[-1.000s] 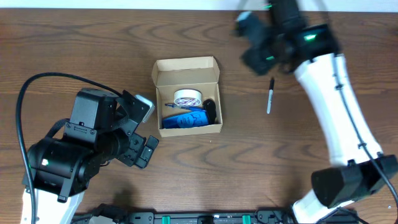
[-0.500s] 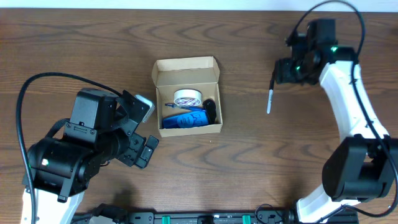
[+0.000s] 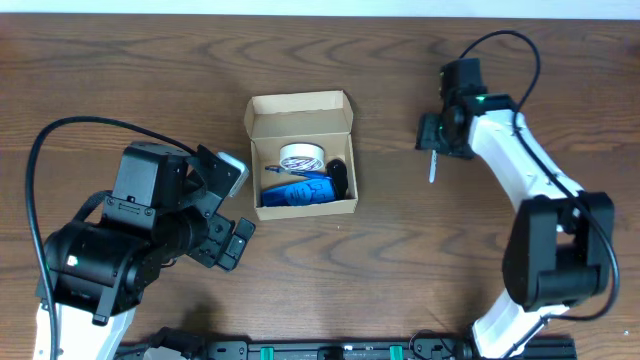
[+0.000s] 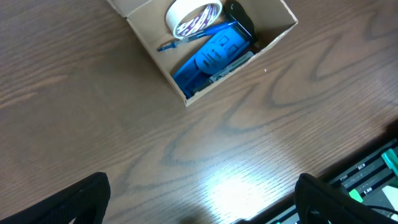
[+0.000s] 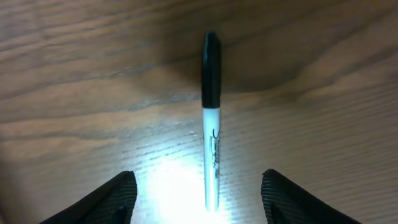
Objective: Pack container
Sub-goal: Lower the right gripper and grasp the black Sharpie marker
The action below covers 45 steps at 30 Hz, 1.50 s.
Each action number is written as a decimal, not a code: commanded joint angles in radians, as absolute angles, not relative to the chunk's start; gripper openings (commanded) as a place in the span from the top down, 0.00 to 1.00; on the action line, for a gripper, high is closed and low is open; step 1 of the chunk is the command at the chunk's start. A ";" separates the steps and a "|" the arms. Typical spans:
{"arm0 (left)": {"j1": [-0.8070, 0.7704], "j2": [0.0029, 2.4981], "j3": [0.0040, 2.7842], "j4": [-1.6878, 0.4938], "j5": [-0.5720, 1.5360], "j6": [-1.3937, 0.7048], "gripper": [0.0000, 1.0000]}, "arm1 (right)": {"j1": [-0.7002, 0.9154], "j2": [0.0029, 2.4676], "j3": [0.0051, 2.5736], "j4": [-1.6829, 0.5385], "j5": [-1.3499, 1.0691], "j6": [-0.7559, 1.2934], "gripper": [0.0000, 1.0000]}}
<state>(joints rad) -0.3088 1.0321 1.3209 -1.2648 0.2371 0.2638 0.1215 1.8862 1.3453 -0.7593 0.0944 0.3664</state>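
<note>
**Container lies open left of centre; marker lies loose between the parted right jaws**

Left side: the left gripper hangs over the wooden table, below and to the left of the container. Its jaws are spread wide and nothing is between them. The left wrist view shows only bare tabletop between the two fingertips.

Centre-left: the container, a tan cardboard box, rests flat on the table. Its lid flap is folded back on the far side and the interior is exposed. Neither gripper touches it. Contents noted:
- a roll of white tape standing on its edge near the lid end
- a thin blue pen lying slantwise just beside the roll
- a larger blue object lying along the near wall; what it is cannot be told
- a black object against the right-hand wall, also not identifiable

Right side: a marker with a black cap and a pale barrel bearing script lettering lies on the table. It is well apart from the container, to its right. The right gripper is low over the marker's capped end. In the right wrist view the two fingers stand apart on either side of the barrel. Bare wood is visible between each finger and the marker, so the jaws are open and grip nothing. The cap points away from the wrist camera.
</note>
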 commanded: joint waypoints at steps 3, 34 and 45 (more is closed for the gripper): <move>-0.308 1.033 1.338 -1.269 0.244 0.277 0.05 | 0.113 1.950 1.339 -0.740 0.109 0.441 0.32; -0.308 1.033 1.338 -1.269 0.244 0.277 0.05 | 0.090 2.056 1.339 -0.682 0.021 0.376 0.48; -0.308 1.033 1.338 -1.269 0.244 0.277 0.05 | 0.090 2.056 1.338 -0.676 0.018 0.363 0.89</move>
<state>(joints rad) -0.3088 1.0321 1.3209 -1.2644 0.2371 0.2638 0.0990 2.0377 1.3449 -0.6785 0.0219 0.3717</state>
